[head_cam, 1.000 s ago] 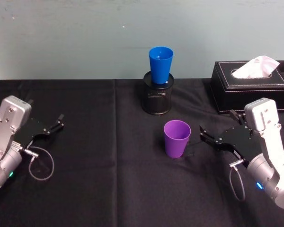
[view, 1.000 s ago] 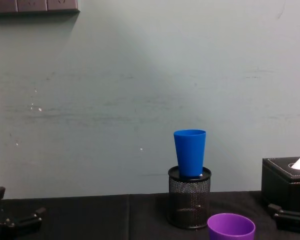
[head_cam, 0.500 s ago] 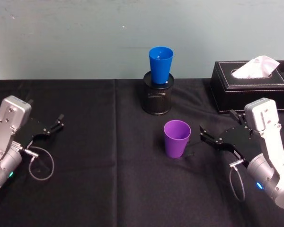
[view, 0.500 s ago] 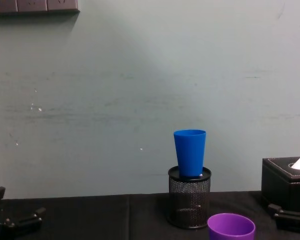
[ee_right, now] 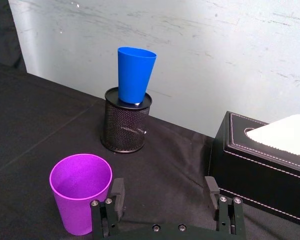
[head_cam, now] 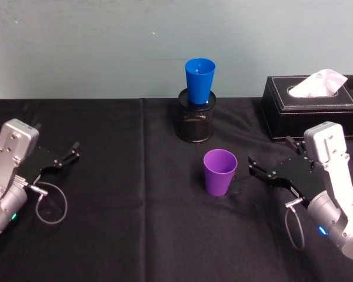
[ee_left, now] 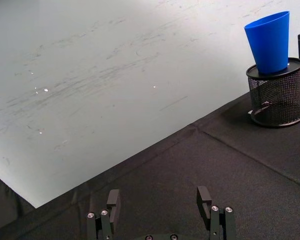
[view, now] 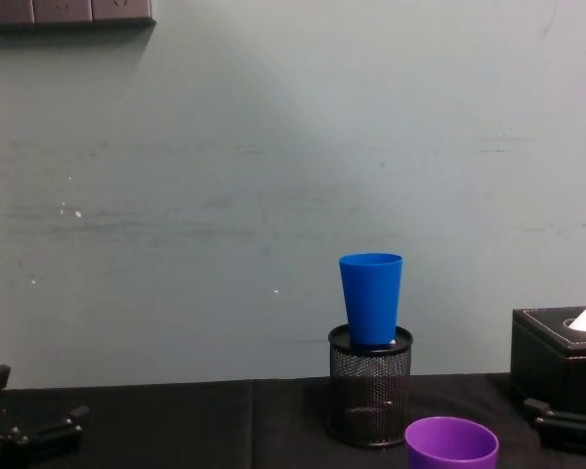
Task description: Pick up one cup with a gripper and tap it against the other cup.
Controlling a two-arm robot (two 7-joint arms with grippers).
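The purple cup [head_cam: 219,171] [ee_right: 81,197] [view: 451,445] stands upright on the black cloth at centre right. My right gripper [head_cam: 272,155] [ee_right: 164,192] is open just to the right of it. The cup sits beside one finger, outside the gap, apart from it. The blue cup [head_cam: 199,80] [ee_right: 135,75] [ee_left: 270,42] [view: 371,298] stands upright on the flat top of a black mesh pen holder [head_cam: 195,122] [ee_right: 126,120] behind the purple one. My left gripper [head_cam: 56,140] [ee_left: 158,200] rests open at the far left, holding nothing.
A black tissue box [head_cam: 312,106] [ee_right: 260,165] with a white tissue stands at the back right, close behind my right arm. A pale wall rises right behind the table. A cable loop [head_cam: 50,205] hangs by the left wrist. Bare black cloth [head_cam: 129,194] lies between the arms.
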